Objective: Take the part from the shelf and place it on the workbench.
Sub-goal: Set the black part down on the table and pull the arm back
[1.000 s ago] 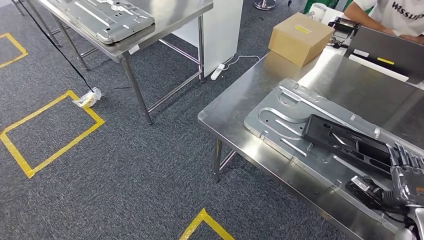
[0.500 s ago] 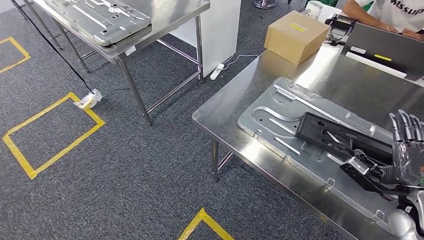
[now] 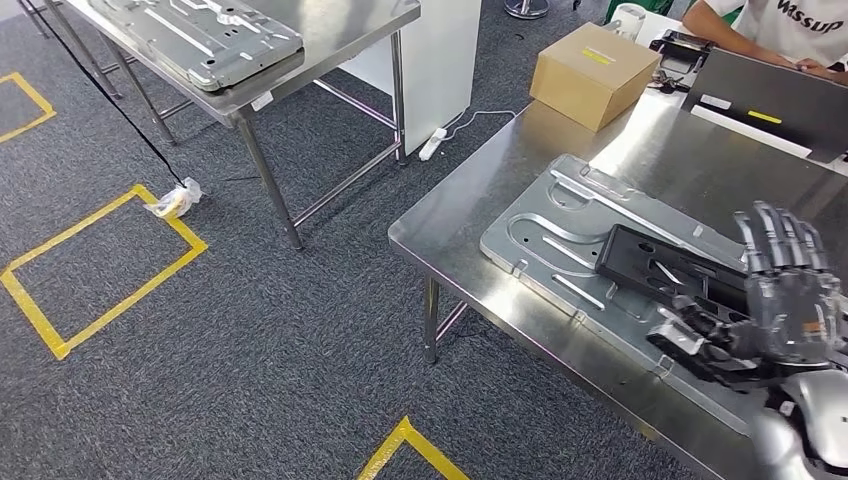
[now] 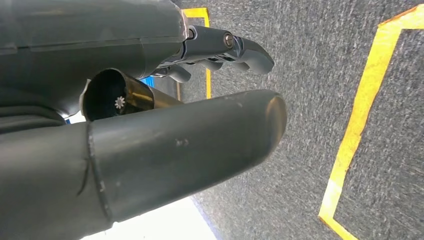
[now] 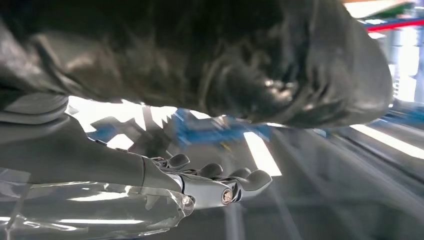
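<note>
The robot's right hand (image 3: 790, 300), fingers spread and empty, hovers just above the black part (image 3: 668, 268) on the table's (image 3: 470, 225) metal plate (image 3: 560, 215); a careless swing could nudge the part askew.

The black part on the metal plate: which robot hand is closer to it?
Right. The right robot hand hovers just beside the black part; the left robot hand hangs over carpet.
</note>
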Available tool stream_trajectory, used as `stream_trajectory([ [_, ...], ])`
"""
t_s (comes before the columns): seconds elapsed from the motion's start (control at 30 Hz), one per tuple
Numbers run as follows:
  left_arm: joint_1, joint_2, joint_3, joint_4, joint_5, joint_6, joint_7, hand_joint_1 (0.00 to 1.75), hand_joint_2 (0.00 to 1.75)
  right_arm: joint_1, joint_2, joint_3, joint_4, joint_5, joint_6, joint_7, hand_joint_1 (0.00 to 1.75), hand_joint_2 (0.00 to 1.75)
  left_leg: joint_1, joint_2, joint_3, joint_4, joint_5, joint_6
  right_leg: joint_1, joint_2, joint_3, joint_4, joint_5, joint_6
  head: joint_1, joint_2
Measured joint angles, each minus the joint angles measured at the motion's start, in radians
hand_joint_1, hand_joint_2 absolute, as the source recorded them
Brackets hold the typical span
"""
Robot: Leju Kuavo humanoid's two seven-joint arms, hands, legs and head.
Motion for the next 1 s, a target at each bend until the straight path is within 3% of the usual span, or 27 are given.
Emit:
stream_trajectory([
  [0.1, -0.003, 0.002, 0.002, -0.001, -0.011, 0.004, -0.009, 0.00, 0.00, -0.016, 0.062, 0.146, -0.031, 0.164, -0.037, 0.031, 0.00, 0.00, 0.007, 0.000, 0.022, -0.043, 0.022, 0.017, 0.001, -0.005, 0.012, -0.016, 0.004, 0.008, 0.001, 0.000],
  [0.17, -0.006, 0.002, 0.005, -0.001, -0.025, 0.008, -0.013, 0.00, 0.00, -0.049, 0.110, 0.279, -0.029, 0.253, -0.062, 0.071, 0.00, 0.87, 0.016, -0.001, 0.040, -0.080, 0.044, 0.021, 0.001, -0.005, -0.010, 0.037, -0.037, 0.009, 0.003, 0.000],
  [0.23, -0.009, 0.002, 0.007, -0.001, -0.039, 0.013, -0.016, 0.00, 0.00, -0.091, 0.170, 0.433, -0.009, 0.265, -0.071, 0.086, 0.00, 1.75, 0.017, -0.004, 0.037, -0.085, 0.050, 0.020, -0.004, -0.003, -0.064, 0.158, -0.100, 0.013, 0.003, 0.000],
  [0.27, -0.010, 0.002, 0.008, -0.001, -0.046, 0.015, -0.018, 0.00, 0.00, -0.111, 0.206, 0.507, 0.007, 0.250, -0.071, 0.087, 0.00, 1.75, 0.020, -0.008, 0.033, -0.081, 0.050, 0.017, -0.009, -0.002, -0.086, 0.206, -0.115, 0.017, 0.003, 0.000],
  [0.3, -0.010, 0.003, 0.008, -0.001, -0.051, 0.017, -0.019, 0.00, 0.00, -0.130, 0.244, 0.575, 0.025, 0.235, -0.070, 0.091, 0.00, 1.75, 0.024, -0.015, 0.030, -0.075, 0.047, 0.011, -0.014, -0.002, -0.093, 0.222, -0.111, 0.022, 0.003, 0.000],
  [0.37, -0.011, 0.004, 0.008, -0.001, -0.060, 0.018, -0.024, 0.00, 0.00, -0.168, 0.327, 0.696, 0.066, 0.199, -0.068, 0.101, 0.00, 0.87, 0.037, -0.034, 0.023, -0.053, 0.037, -0.009, -0.028, 0.003, -0.053, 0.145, -0.054, 0.035, 0.003, 0.000],
  [0.4, -0.012, 0.007, 0.009, -0.002, -0.064, 0.018, -0.025, 0.00, 0.00, -0.186, 0.365, 0.751, 0.088, 0.177, -0.068, 0.101, 0.00, 0.44, 0.042, -0.044, 0.016, -0.038, 0.029, -0.022, -0.034, 0.019, -0.026, 0.093, -0.035, 0.042, 0.005, 0.000],
  [0.43, -0.014, 0.010, 0.009, -0.003, -0.068, 0.019, -0.026, 0.00, 0.00, -0.202, 0.405, 0.801, 0.107, 0.153, -0.068, 0.097, 0.00, 0.00, 0.046, -0.056, 0.006, -0.019, 0.021, -0.036, -0.038, 0.035, -0.006, 0.053, -0.025, 0.041, 0.005, 0.000],
  [0.5, -0.016, 0.016, 0.009, -0.006, -0.075, 0.020, -0.027, 0.00, 0.00, -0.222, 0.471, 0.882, 0.145, 0.108, -0.067, 0.085, 0.00, 0.00, 0.049, -0.071, -0.014, 0.002, 0.016, -0.058, -0.034, 0.056, -0.003, 0.041, -0.039, 0.023, 0.005, 0.000],
  [0.6, -0.010, 0.017, 0.009, -0.006, -0.085, 0.022, -0.027, 0.00, 0.00, -0.245, 0.558, 0.972, 0.202, 0.049, -0.065, 0.069, 0.00, 0.00, 0.058, -0.073, -0.027, 0.008, 0.013, -0.073, -0.024, 0.036, -0.010, 0.046, -0.040, -0.014, 0.002, 0.000],
  [0.67, -0.011, 0.019, 0.009, -0.006, -0.093, 0.022, -0.027, 0.00, 0.00, -0.258, 0.601, 1.011, 0.238, 0.016, -0.064, 0.059, 0.00, 0.00, 0.056, -0.051, -0.062, 0.079, -0.026, -0.070, -0.020, 0.017, -0.009, 0.043, -0.037, -0.032, -0.001, 0.000],
  [0.73, -0.013, 0.020, 0.009, -0.006, -0.099, 0.022, -0.027, 0.00, 0.00, -0.260, 0.626, 1.035, 0.280, -0.007, -0.066, 0.049, 0.00, 0.00, 0.049, -0.036, -0.130, 0.218, -0.086, -0.063, -0.010, -0.003, -0.008, 0.042, -0.039, -0.041, -0.003, 0.000],
  [0.77, -0.013, 0.020, 0.009, -0.006, -0.102, 0.023, -0.027, 0.00, 0.00, -0.260, 0.632, 1.043, 0.304, -0.016, -0.068, 0.041, 0.00, 0.00, 0.045, -0.035, -0.159, 0.275, -0.103, -0.060, -0.005, -0.013, -0.008, 0.042, -0.040, -0.044, -0.003, 0.000],
  [0.8, -0.010, 0.021, 0.009, -0.006, -0.104, 0.023, -0.027, 0.00, 0.00, -0.259, 0.638, 1.050, 0.329, -0.024, -0.072, 0.033, 0.00, 0.00, 0.042, -0.034, -0.172, 0.301, -0.102, -0.055, 0.000, -0.023, -0.007, 0.042, -0.042, -0.046, -0.003, 0.000],
  [0.83, -0.008, 0.021, 0.010, -0.006, -0.107, 0.024, -0.026, 0.00, 0.00, -0.258, 0.641, 1.055, 0.353, -0.032, -0.076, 0.024, 0.00, 0.00, 0.039, -0.033, -0.165, 0.287, -0.083, -0.049, 0.005, -0.032, -0.005, 0.042, -0.043, -0.048, -0.003, 0.000],
  [0.9, -0.005, 0.022, 0.010, -0.006, -0.112, 0.024, -0.025, 0.00, 0.00, -0.258, 0.648, 1.058, 0.397, -0.051, -0.084, 0.004, 0.00, 0.00, 0.030, -0.018, -0.107, 0.172, -0.019, -0.033, 0.010, -0.048, 0.002, 0.042, -0.047, -0.049, -0.003, 0.000],
  [0.93, -0.006, 0.022, 0.010, -0.006, -0.115, 0.024, -0.025, 0.00, 0.00, -0.257, 0.650, 1.059, 0.419, -0.062, -0.088, -0.007, 0.00, 0.00, 0.022, 0.003, -0.077, 0.111, 0.000, -0.026, 0.014, -0.057, 0.004, 0.042, -0.049, -0.047, -0.003, 0.000],
  [1.0, -0.010, 0.023, 0.011, -0.007, -0.119, 0.023, -0.024, 0.00, 0.00, -0.252, 0.652, 1.058, 0.464, -0.079, -0.098, -0.024, 0.00, 0.00, 0.008, 0.032, -0.048, 0.044, 0.010, -0.018, 0.019, -0.073, 0.007, 0.039, -0.050, -0.039, -0.003, 0.000],
])
